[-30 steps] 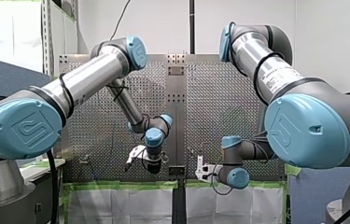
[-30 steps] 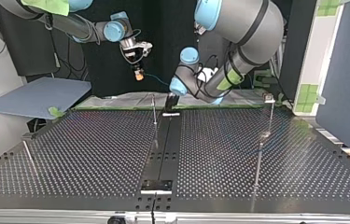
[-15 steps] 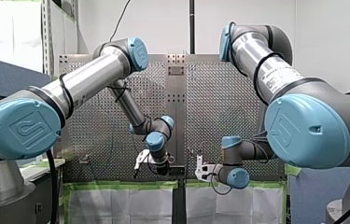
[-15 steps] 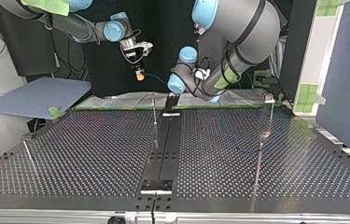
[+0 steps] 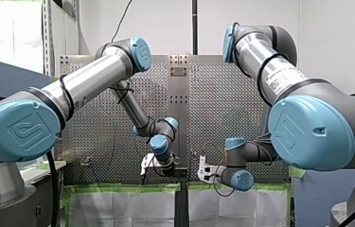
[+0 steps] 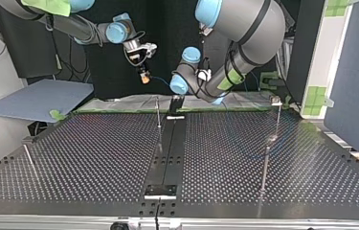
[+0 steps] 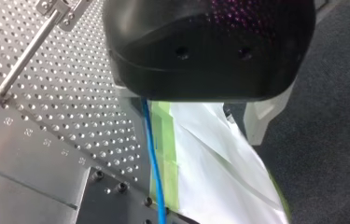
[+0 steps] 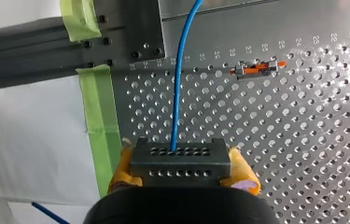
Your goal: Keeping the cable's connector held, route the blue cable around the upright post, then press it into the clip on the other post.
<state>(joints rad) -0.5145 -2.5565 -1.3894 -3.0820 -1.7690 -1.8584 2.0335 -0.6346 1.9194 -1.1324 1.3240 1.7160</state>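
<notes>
My right gripper [image 8: 182, 169], with yellow pads, is shut on the cable's grey connector [image 8: 180, 157]. The blue cable [image 8: 179, 84] runs straight out of the connector over the perforated plate. In the top view my right gripper [image 6: 142, 75] hangs above the table's far edge. The cable [image 6: 160, 81] leads from it to my left gripper [image 6: 174, 102], which is low at the table's far middle. The cable [image 7: 154, 163] passes under my left gripper's black body [image 7: 210, 56], whose jaws stand open. A thin upright post [image 6: 158, 113] stands just beside it. A clip-topped post [image 6: 276, 101] stands at the top view's right.
Two more thin posts [image 6: 265, 163] [image 6: 28, 157] rise from the perforated table [image 6: 95, 158]. A dark centre rail [image 6: 170, 148] runs towards the camera. Green tape and white sheeting [image 7: 210, 154] line the far edge. A small orange and metal fitting [image 8: 256, 69] sits on top of a post.
My left arm has shifted only slightly, low at the middle of the table's far edge. My right gripper has stayed nearly still, holding the connector.
</notes>
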